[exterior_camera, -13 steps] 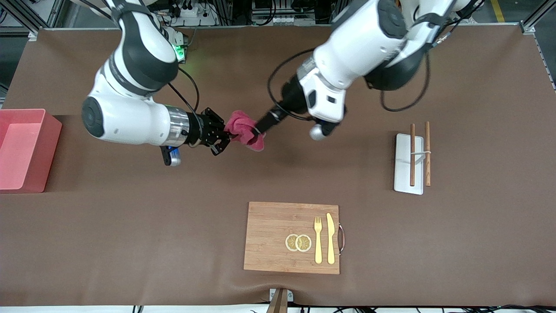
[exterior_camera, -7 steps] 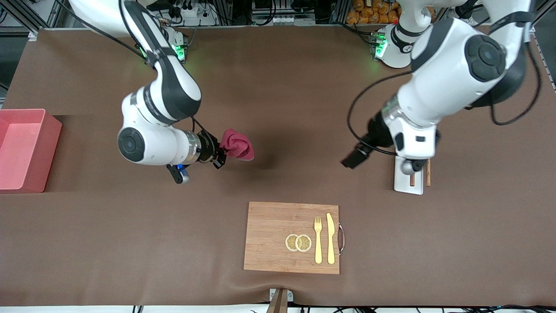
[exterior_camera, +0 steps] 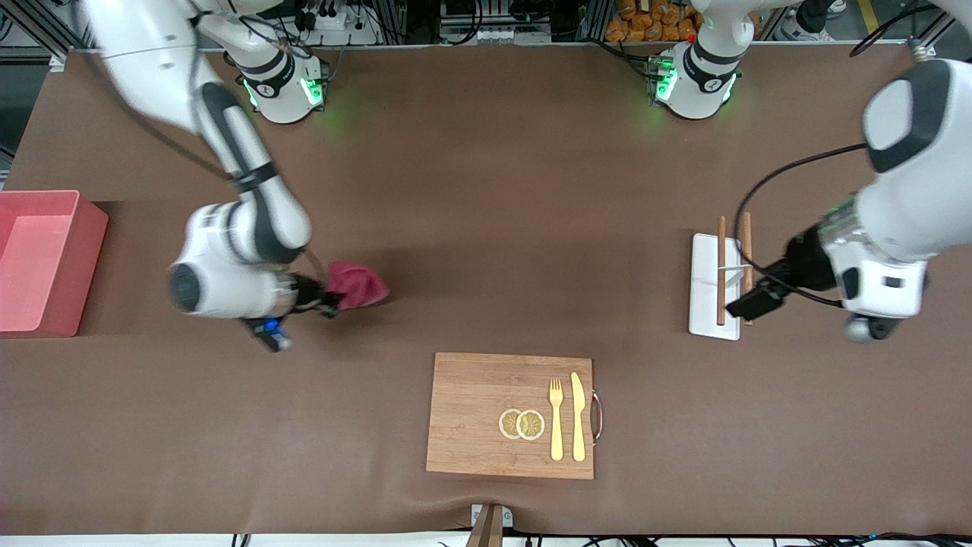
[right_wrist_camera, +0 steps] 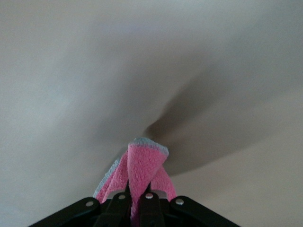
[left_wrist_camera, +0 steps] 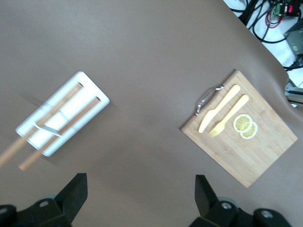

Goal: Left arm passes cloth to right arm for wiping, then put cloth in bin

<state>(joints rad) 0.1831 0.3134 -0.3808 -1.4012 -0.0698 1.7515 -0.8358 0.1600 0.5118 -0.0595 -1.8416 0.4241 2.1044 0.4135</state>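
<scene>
The dark pinkish-red cloth [exterior_camera: 357,285] hangs bunched from my right gripper [exterior_camera: 328,298], which is shut on it above the brown table, between the bin and the wooden board. In the right wrist view the cloth [right_wrist_camera: 142,170] sticks out from between the closed fingers [right_wrist_camera: 152,208]. The pink bin [exterior_camera: 38,262] stands at the right arm's end of the table. My left gripper [exterior_camera: 748,304] is open and holds nothing, over the white tray at the left arm's end. Its wrist view shows the two fingertips [left_wrist_camera: 75,189] wide apart above the table with the tray and the wooden board on it.
A white tray [exterior_camera: 702,304] with two wooden sticks [exterior_camera: 721,270] lies under the left gripper. A wooden cutting board [exterior_camera: 471,418] carries lemon slices [exterior_camera: 522,424], a yellow fork [exterior_camera: 557,419] and a knife [exterior_camera: 578,416], nearer the front camera.
The left arm has let go of the cloth and swung away to its own end, over the white tray. The right arm has carried the cloth lower and toward the bin's end.
</scene>
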